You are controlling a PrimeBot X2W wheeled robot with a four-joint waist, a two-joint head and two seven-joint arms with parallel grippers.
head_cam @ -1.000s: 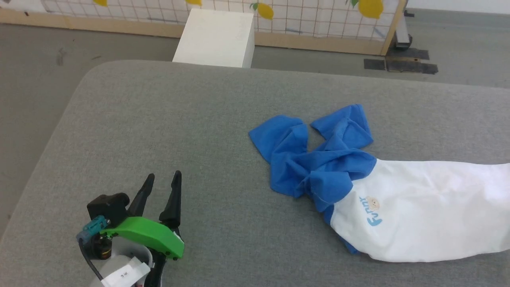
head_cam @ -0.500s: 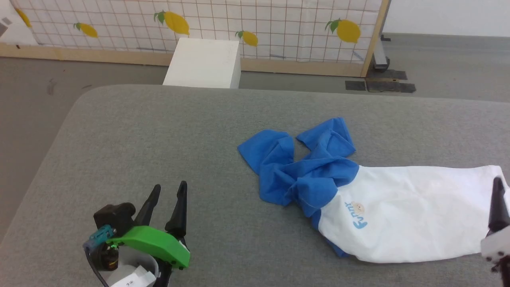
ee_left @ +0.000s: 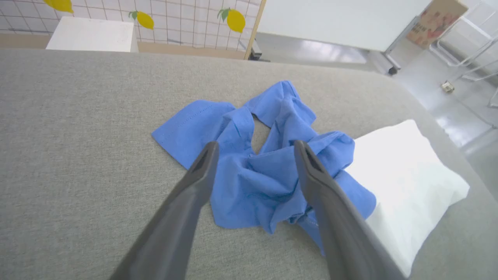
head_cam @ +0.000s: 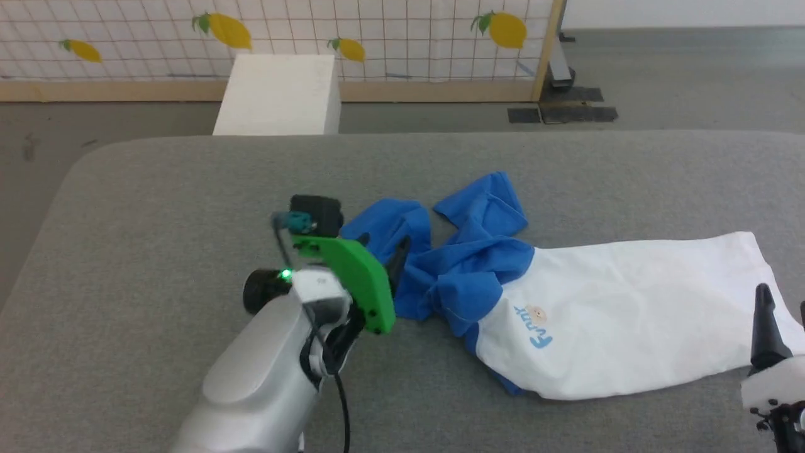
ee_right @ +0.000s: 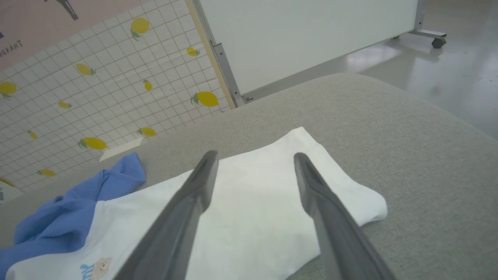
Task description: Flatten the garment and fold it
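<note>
Just ahead of the left end effector (ee_left: 255, 144), spread like the right end effector (ee_right: 255, 154), the garment (head_cam: 629, 314) lies bunched, so I'd pinch a single layer of blue sleeve (ee_left: 186, 128) and draw it outward.

"Funny" on garment (head_cam: 629, 321); "URANT" on panel (ee_right: 58, 23)

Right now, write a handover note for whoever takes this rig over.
Left tool: open, empty, poised over the bunched blue sleeves.
Right tool: open, empty, over the hem end of the shirt.
Shirt: lying on the grey padded table, white body roughly flat, sleeves crumpled in a heap at its left end.
Done: nothing folded.
To do: spread the sleeves flat, smooth the body, then fold.
</note>
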